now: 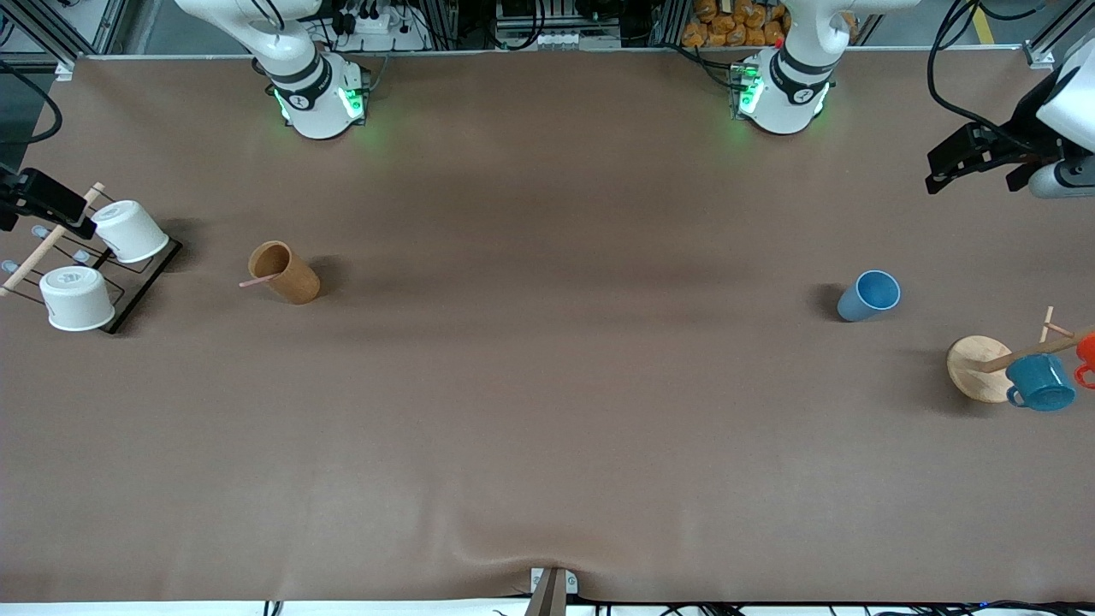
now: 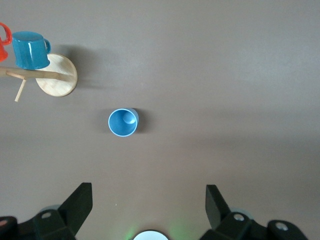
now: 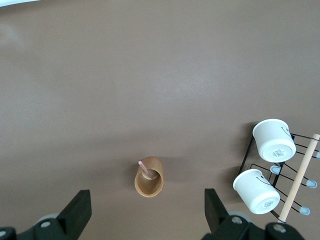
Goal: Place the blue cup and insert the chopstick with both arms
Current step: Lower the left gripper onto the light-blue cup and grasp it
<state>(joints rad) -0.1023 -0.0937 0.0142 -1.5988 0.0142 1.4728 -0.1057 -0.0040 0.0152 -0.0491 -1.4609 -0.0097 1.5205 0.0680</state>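
The blue cup (image 1: 869,295) stands upright and mouth up toward the left arm's end of the table; the left wrist view looks down into the blue cup (image 2: 123,122). The pale-pink chopstick (image 1: 257,280) leans out of a brown cup (image 1: 285,272) toward the right arm's end, and the right wrist view shows the chopstick (image 3: 145,168) in the brown cup (image 3: 149,176). High over the table edge at its own end, my left gripper (image 1: 975,167) (image 2: 148,190) is open and empty. My right gripper (image 1: 47,214) (image 3: 146,195) hangs open and empty high over the table, to the side of the white-cup rack.
A black wire rack (image 1: 137,291) with a wooden rod holds two white cups (image 1: 130,229) (image 1: 77,297) at the right arm's end. A wooden mug tree on a round base (image 1: 975,368) carries a teal mug (image 1: 1039,382) and an orange mug (image 1: 1086,351), nearer the front camera than the blue cup.
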